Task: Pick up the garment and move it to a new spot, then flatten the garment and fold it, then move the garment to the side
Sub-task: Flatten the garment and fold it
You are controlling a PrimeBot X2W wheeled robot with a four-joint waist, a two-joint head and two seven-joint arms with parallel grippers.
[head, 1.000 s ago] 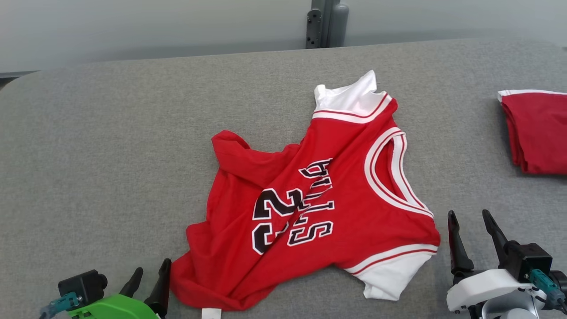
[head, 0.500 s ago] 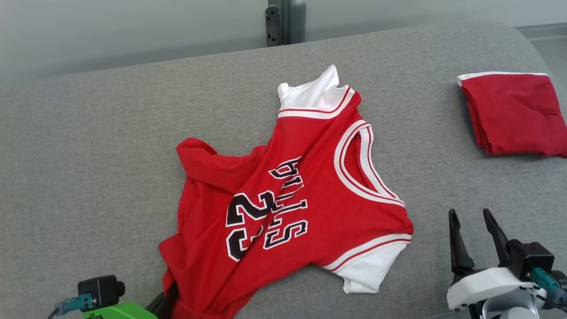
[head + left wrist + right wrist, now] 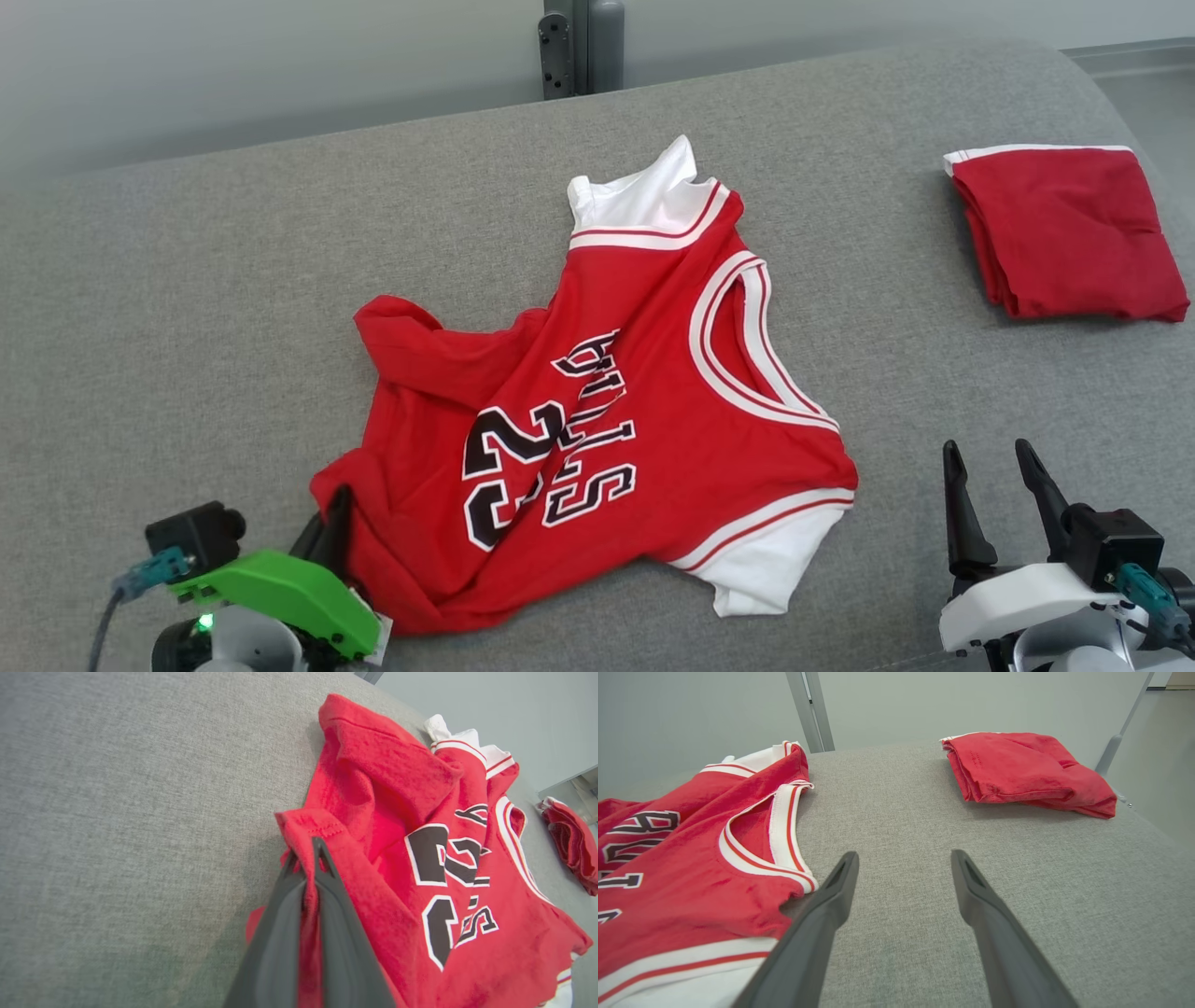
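Note:
The garment (image 3: 607,420) is a red jersey with white trim and black lettering, lying crumpled on the grey padded table (image 3: 187,299). My left gripper (image 3: 329,523) is at the jersey's near-left hem, shut on a fold of the red cloth. The left wrist view shows the garment (image 3: 420,858) pinched between the two dark fingers (image 3: 336,933), with my left gripper (image 3: 306,856) at the hem's edge. My right gripper (image 3: 988,462) stands open on the near right, apart from the jersey. The right wrist view has the garment (image 3: 691,868) to the left of my open right gripper (image 3: 903,863).
A second red garment (image 3: 1064,229), folded, lies at the table's far right, near its rounded edge, and also appears as the folded garment (image 3: 1027,767). A grey post (image 3: 574,47) rises behind the table's far edge. Bare grey cloth stretches to the left.
My left gripper has closed on the jersey's near-left hem. The head camera has turned, so the whole scene has shifted left. The right gripper stays open.

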